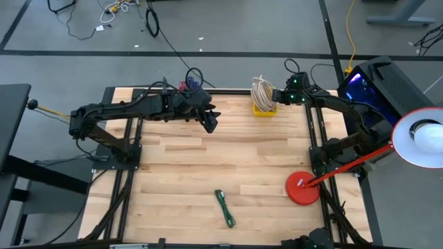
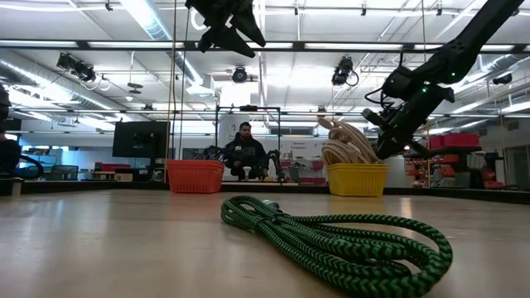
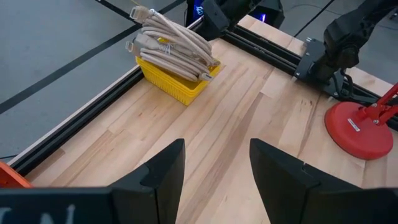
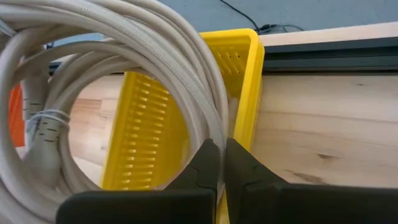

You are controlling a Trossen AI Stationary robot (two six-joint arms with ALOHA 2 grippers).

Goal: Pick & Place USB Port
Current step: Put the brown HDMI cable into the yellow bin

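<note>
Gripping beige cable (image 4: 124,68), right gripper (image 4: 222,163).

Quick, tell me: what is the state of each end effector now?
Left end effector: open, holding nothing, above the table.
Right end effector: closed on the beige cable at the yellow basket.

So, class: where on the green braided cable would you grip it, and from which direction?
Grip the green braided cable across the middle of its bundle, coming straight down from above. It lies flat in a narrow coil on bare wood, so the strands bunch there and nothing blocks the sides.
</note>
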